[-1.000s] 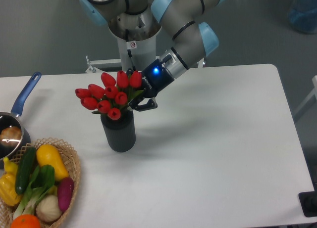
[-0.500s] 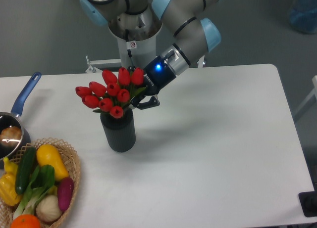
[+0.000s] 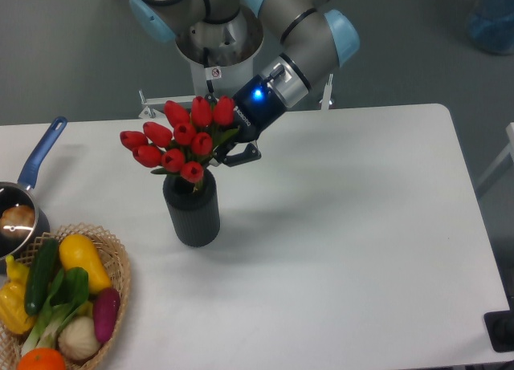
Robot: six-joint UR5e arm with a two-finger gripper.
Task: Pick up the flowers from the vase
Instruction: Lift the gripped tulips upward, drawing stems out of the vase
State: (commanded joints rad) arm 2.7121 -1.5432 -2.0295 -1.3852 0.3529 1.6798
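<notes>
Comparing with the view a second earlier, the gripper (image 3: 227, 152) had risen, its fingers pinching the flowers (image 3: 178, 143) at the right of the bunch. The flowers had lifted with it, and their stems still ran down into the vase (image 3: 192, 210). Extraction appeared only just begun; the vase had stayed upright on the table (image 3: 361, 225).

White table (image 3: 361, 225), dark ribbed vase (image 3: 192, 213), wicker basket (image 3: 120, 266) of vegetables, blue-handled saucepan (image 3: 24, 197)

Ten tulip buds (image 3: 178, 136); one vase (image 3: 192, 213); one basket (image 3: 120, 267).
</notes>
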